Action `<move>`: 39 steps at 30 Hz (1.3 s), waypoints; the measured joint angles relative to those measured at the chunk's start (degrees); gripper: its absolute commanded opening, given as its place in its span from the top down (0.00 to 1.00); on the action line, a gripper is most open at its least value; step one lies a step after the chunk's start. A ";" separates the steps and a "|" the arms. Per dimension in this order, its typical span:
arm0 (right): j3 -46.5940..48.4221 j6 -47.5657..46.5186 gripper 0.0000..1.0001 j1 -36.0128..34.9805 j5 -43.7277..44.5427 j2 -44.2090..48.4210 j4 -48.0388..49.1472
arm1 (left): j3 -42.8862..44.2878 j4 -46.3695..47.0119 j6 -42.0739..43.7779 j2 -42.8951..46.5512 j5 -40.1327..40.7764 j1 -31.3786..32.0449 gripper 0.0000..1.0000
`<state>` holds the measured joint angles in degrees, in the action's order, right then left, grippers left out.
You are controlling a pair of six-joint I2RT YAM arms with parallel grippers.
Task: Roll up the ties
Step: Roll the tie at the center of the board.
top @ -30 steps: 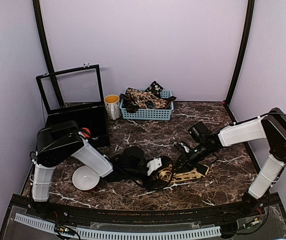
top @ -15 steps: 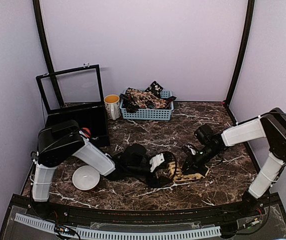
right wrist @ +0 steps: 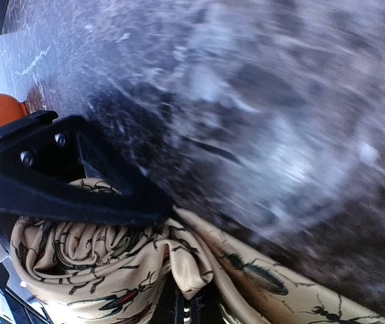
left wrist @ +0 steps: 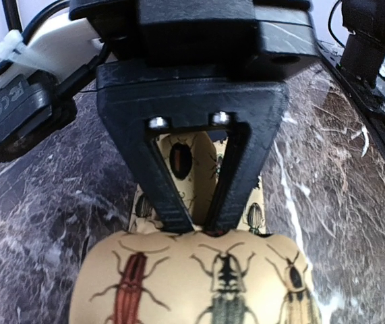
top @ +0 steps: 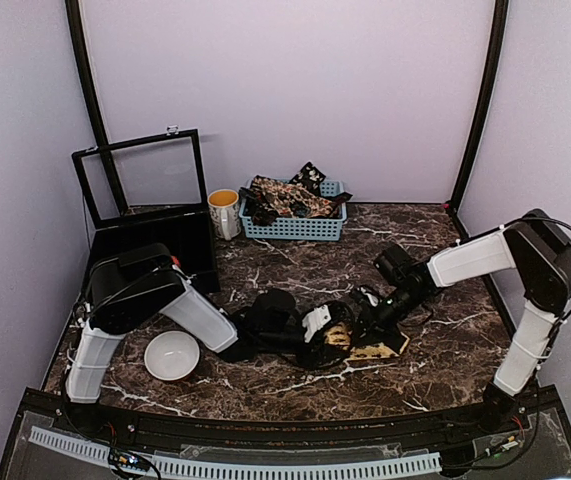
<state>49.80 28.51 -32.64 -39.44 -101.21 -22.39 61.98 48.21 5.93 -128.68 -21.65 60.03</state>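
Marble table (top: 265,272), partly rolled tan tie (top: 375,350)

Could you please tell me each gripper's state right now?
Left gripper: cannot be told; fingers sunk in tan beetle-print fabric tie.
Right gripper: closed on that tie.

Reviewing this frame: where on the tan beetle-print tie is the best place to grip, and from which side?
Probably the bunched roll of the tan tie, taken from above, jaws across its width. It bulges up off the marble table, whereas the flat tail lies flush with no edge to catch.
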 measured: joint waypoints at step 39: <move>-0.42 9.27 1.00 -5.25 -2.14 6.19 4.76 | -6.54 -5.31 6.95 6.88 4.35 1.27 0.60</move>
<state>49.39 37.78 -37.89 -41.58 -95.02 -17.63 55.44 42.89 12.88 -121.80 -17.30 61.30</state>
